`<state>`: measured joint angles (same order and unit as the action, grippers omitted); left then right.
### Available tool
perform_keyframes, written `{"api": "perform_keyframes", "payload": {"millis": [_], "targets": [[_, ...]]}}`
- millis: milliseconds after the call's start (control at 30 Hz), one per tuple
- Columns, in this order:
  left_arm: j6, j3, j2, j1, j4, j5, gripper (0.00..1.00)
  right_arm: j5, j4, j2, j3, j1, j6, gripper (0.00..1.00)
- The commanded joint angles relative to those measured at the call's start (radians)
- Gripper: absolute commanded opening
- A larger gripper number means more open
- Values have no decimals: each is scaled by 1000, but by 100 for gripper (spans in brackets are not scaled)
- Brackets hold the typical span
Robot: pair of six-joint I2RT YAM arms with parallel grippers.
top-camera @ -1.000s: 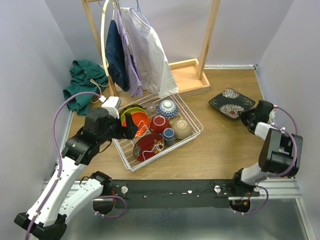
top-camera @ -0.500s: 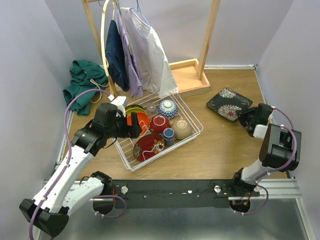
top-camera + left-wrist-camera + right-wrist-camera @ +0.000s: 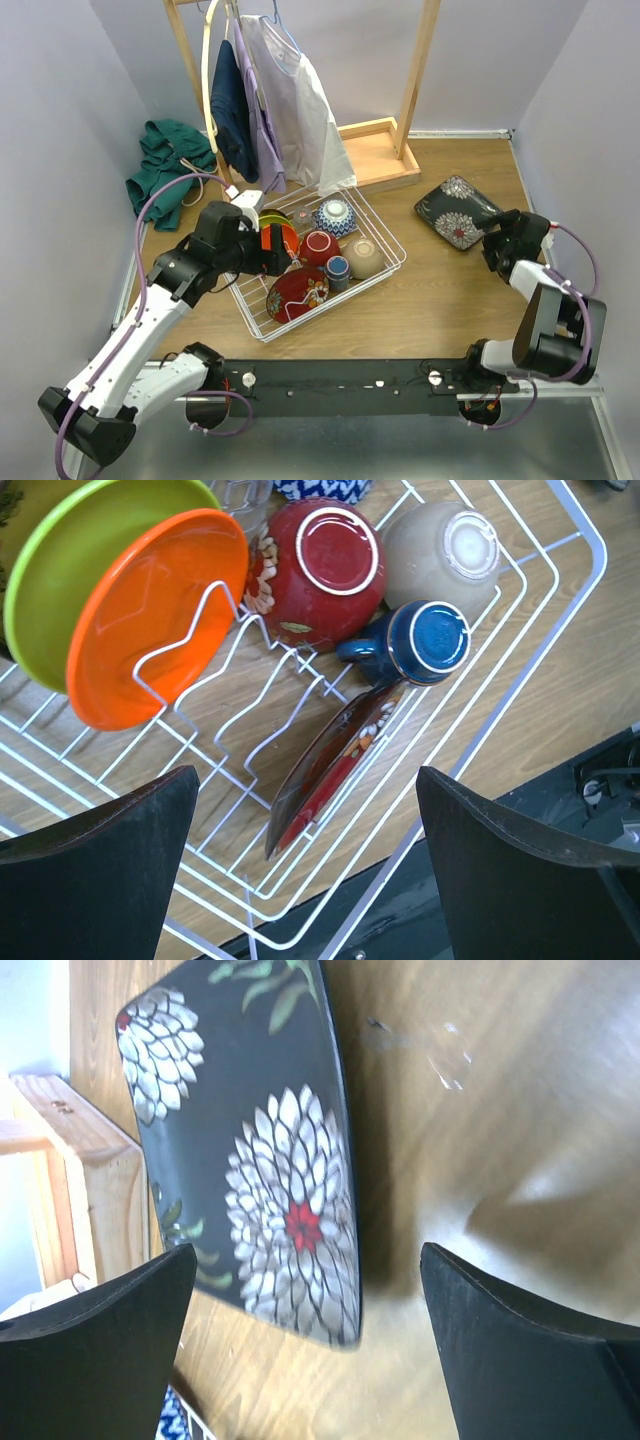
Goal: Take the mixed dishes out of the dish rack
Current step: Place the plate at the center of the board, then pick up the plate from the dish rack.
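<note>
While the right gripper (image 3: 497, 243), jaws spread, sits beside the black square plate (image 3: 460, 210) lying on the table (image 3: 440, 300), the left gripper (image 3: 308, 780) hovers wide open over the dish rack (image 3: 400, 258). The next pick is probably the upright red patterned plate (image 3: 130, 610), which calls for straddling its rim.

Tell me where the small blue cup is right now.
In the top view the small blue cup sits inside the dish rack, in its right half, between the red bowl and the tan bowl, just beyond the red patterned plate.
</note>
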<state>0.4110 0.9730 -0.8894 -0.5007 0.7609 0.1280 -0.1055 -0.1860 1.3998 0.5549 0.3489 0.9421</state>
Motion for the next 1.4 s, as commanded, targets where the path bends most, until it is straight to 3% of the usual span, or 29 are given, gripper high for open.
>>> {"api": "perform_keyframes", "payload": {"millis": [0,300,600,733,933,1367], "targets": [[-20,53,-28,-39,28,15,99,46,183,-143,-52,7,-8,100],[-49,108,-101,-194,63,-161,99,-59,351,-311,-66,-53,-230,100],[-159,151,-253,-343,126,-349,92,-114,454,-439,-6,-110,-368,100],[-239,155,-315,-351,147,-354,86,-128,474,-464,11,-120,-393,100],[-307,132,-350,-349,133,-220,73,-138,490,-489,-10,-129,-391,100],[-293,121,-444,-346,100,-281,43,-158,473,-463,-10,-154,-388,100]]}}
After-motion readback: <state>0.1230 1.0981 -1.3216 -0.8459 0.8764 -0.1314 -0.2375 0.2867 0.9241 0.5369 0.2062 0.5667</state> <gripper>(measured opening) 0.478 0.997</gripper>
